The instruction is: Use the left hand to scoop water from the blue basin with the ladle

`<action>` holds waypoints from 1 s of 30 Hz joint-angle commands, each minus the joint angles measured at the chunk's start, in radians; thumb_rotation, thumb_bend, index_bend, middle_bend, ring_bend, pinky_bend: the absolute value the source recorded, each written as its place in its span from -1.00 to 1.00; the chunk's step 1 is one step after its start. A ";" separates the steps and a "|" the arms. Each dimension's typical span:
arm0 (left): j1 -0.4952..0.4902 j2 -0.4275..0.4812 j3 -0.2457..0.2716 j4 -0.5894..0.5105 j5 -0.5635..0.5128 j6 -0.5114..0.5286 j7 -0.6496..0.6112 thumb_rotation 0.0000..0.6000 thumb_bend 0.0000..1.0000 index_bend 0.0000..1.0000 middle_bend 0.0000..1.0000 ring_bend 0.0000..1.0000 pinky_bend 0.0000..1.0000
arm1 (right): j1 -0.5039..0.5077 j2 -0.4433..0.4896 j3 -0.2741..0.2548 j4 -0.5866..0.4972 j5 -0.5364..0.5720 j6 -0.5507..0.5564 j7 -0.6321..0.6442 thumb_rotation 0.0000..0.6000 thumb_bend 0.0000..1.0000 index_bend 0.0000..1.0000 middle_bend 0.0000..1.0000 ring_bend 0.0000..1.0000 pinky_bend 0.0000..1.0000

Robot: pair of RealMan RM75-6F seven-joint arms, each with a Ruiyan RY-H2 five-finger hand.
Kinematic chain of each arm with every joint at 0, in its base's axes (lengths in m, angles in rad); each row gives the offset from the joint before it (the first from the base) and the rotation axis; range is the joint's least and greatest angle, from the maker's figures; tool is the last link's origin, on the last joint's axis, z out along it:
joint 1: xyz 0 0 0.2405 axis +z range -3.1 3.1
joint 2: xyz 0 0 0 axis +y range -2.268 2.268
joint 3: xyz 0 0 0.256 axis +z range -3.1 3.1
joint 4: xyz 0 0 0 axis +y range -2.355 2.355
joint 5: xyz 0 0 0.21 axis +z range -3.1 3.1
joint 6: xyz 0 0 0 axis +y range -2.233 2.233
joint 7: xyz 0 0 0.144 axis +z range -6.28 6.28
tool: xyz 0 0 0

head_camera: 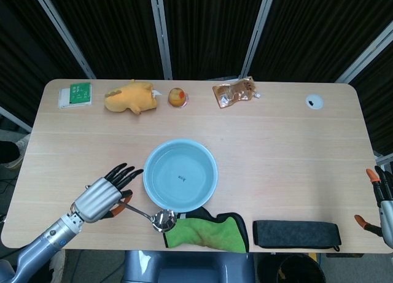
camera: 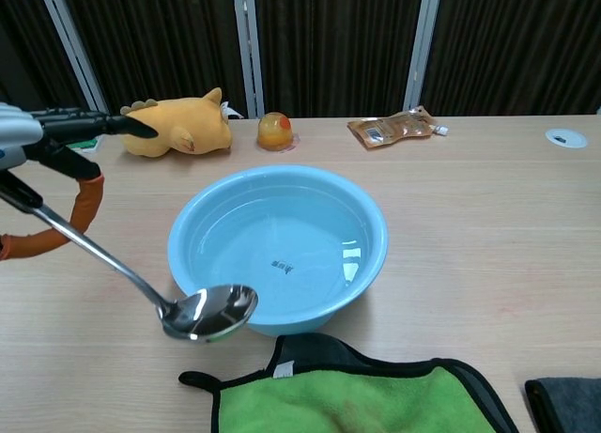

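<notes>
The blue basin (head_camera: 180,175) (camera: 278,248) holds clear water and stands mid-table near the front. My left hand (head_camera: 105,194) (camera: 52,137) holds the metal ladle (head_camera: 150,217) (camera: 169,300) by its handle, fingers stretched toward the basin. The ladle is lifted off the table; its bowl (camera: 208,312) hangs in front of the basin's near-left rim, outside the water. My right hand (head_camera: 383,200) is at the table's far right edge, fingers apart, holding nothing.
A green cloth (head_camera: 206,230) (camera: 357,395) lies just in front of the basin. A dark grey cloth (head_camera: 296,233) sits to its right. Along the back are a green-and-white packet (head_camera: 75,94), a yellow plush (head_camera: 129,97), an orange cup (head_camera: 178,97) and a snack pouch (head_camera: 233,91).
</notes>
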 commanded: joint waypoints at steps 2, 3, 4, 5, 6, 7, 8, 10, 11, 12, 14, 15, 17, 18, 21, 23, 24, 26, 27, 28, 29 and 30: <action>-0.044 -0.039 -0.090 0.023 -0.137 -0.072 0.066 1.00 0.23 0.40 -1.00 -1.00 -1.00 | 0.003 0.000 0.002 -0.001 0.004 -0.007 -0.005 1.00 -1.00 -1.00 -1.00 -1.00 -1.00; -0.052 -0.045 -0.100 0.027 -0.155 -0.086 0.069 1.00 0.24 0.40 -1.00 -1.00 -1.00 | 0.004 -0.001 0.003 -0.001 0.008 -0.009 -0.007 1.00 -1.00 -1.00 -1.00 -1.00 -1.00; -0.062 -0.051 -0.111 0.033 -0.175 -0.103 0.071 1.00 0.24 0.41 -1.00 -1.00 -1.00 | 0.005 -0.002 0.004 -0.001 0.011 -0.011 -0.008 1.00 -1.00 -1.00 -1.00 -1.00 -1.00; -0.072 -0.057 -0.120 0.039 -0.193 -0.119 0.073 1.00 0.25 0.41 -1.00 -1.00 -1.00 | 0.006 -0.002 0.005 -0.001 0.013 -0.013 -0.009 1.00 -1.00 -1.00 -1.00 -1.00 -1.00; -0.085 -0.067 -0.134 0.049 -0.216 -0.138 0.074 1.00 0.25 0.41 -1.00 -1.00 -1.00 | 0.006 -0.003 0.006 -0.002 0.016 -0.015 -0.011 1.00 -1.00 -1.00 -1.00 -1.00 -1.00; -0.090 -0.071 -0.138 0.053 -0.223 -0.143 0.074 1.00 0.25 0.41 -1.00 -1.00 -1.00 | 0.007 -0.003 0.006 -0.002 0.017 -0.016 -0.012 1.00 -1.00 -1.00 -1.00 -1.00 -1.00; -0.098 -0.080 -0.149 0.063 -0.241 -0.155 0.076 1.00 0.25 0.41 -1.00 -1.00 -1.00 | 0.007 -0.003 0.007 -0.002 0.019 -0.017 -0.013 1.00 -1.00 -1.00 -1.00 -1.00 -1.00; -0.118 -0.105 -0.168 0.090 -0.276 -0.178 0.088 1.00 0.25 0.41 -1.00 -1.00 -1.00 | 0.009 -0.004 0.008 -0.002 0.022 -0.020 -0.014 1.00 -1.00 -1.00 -1.00 -1.00 -1.00; -0.128 -0.118 -0.176 0.103 -0.292 -0.191 0.096 1.00 0.24 0.42 -1.00 -1.00 -1.00 | 0.009 -0.004 0.009 -0.002 0.024 -0.022 -0.014 1.00 -1.00 -1.00 -1.00 -1.00 -1.00; -0.143 -0.138 -0.184 0.122 -0.311 -0.209 0.113 1.00 0.24 0.42 -1.00 -1.00 -1.00 | 0.010 -0.004 0.009 -0.002 0.026 -0.024 -0.013 1.00 -1.00 -1.00 -1.00 -1.00 -1.00; -0.163 -0.164 -0.193 0.144 -0.333 -0.233 0.132 1.00 0.24 0.42 -1.00 -1.00 -1.00 | 0.011 -0.003 0.010 -0.001 0.028 -0.027 -0.011 1.00 -1.00 -1.00 -1.00 -1.00 -1.00; -0.180 -0.186 -0.201 0.158 -0.351 -0.253 0.141 1.00 0.24 0.42 -1.00 -1.00 -1.00 | 0.013 -0.002 0.010 -0.001 0.029 -0.031 -0.010 1.00 -1.00 -1.00 -1.00 -1.00 -1.00; -0.201 -0.215 -0.210 0.177 -0.370 -0.272 0.158 1.00 0.24 0.42 -1.00 -1.00 -1.00 | 0.015 -0.002 0.010 0.000 0.030 -0.036 -0.008 1.00 -1.00 -1.00 -1.00 -1.00 -1.00; -0.215 -0.237 -0.217 0.191 -0.384 -0.282 0.175 1.00 0.24 0.42 -1.00 -1.00 -1.00 | 0.016 -0.001 0.010 0.000 0.031 -0.039 -0.007 1.00 -1.00 -1.00 -1.00 -1.00 -1.00; -0.240 -0.279 -0.225 0.214 -0.415 -0.306 0.199 1.00 0.24 0.42 -1.00 -1.00 -1.00 | 0.017 0.001 0.011 0.002 0.035 -0.042 -0.001 1.00 -1.00 -1.00 -1.00 -1.00 -1.00; -0.258 -0.305 -0.228 0.231 -0.440 -0.325 0.213 1.00 0.24 0.42 -1.00 -1.00 -1.00 | -0.027 0.076 0.010 -0.028 0.022 0.033 0.018 1.00 -1.00 -1.00 -1.00 -1.00 -1.00; -0.265 -0.314 -0.229 0.239 -0.447 -0.330 0.221 1.00 0.24 0.42 -1.00 -1.00 -1.00 | -0.048 0.097 -0.014 -0.048 0.002 0.043 0.030 1.00 -1.00 -1.00 -1.00 -1.00 -1.00; -0.278 -0.335 -0.230 0.256 -0.465 -0.342 0.236 1.00 0.24 0.42 -1.00 -1.00 -1.00 | 0.016 0.026 0.009 -0.004 0.041 -0.056 -0.001 1.00 -1.00 -1.00 -1.00 -1.00 -1.00; -0.283 -0.344 -0.230 0.264 -0.474 -0.347 0.241 1.00 0.24 0.42 -1.00 -1.00 -1.00 | -0.047 0.095 0.019 -0.019 0.044 0.055 0.005 1.00 -1.00 -1.00 -1.00 -1.00 -1.00; -0.287 -0.352 -0.230 0.271 -0.483 -0.350 0.245 1.00 0.24 0.42 -1.00 -1.00 -1.00 | -0.086 0.119 -0.012 -0.039 0.012 0.095 0.018 1.00 -1.00 -1.00 -1.00 -1.00 -1.00; -0.293 -0.363 -0.230 0.280 -0.493 -0.353 0.250 1.00 0.24 0.42 -1.00 -1.00 -1.00 | -0.126 0.130 -0.046 -0.047 -0.026 0.139 0.025 1.00 -1.00 -1.00 -1.00 -1.00 -1.00; -0.296 -0.370 -0.231 0.285 -0.499 -0.354 0.253 1.00 0.24 0.42 -1.00 -1.00 -1.00 | -0.147 0.134 -0.061 -0.046 -0.046 0.165 0.033 1.00 -1.00 -1.00 -1.00 -1.00 -1.00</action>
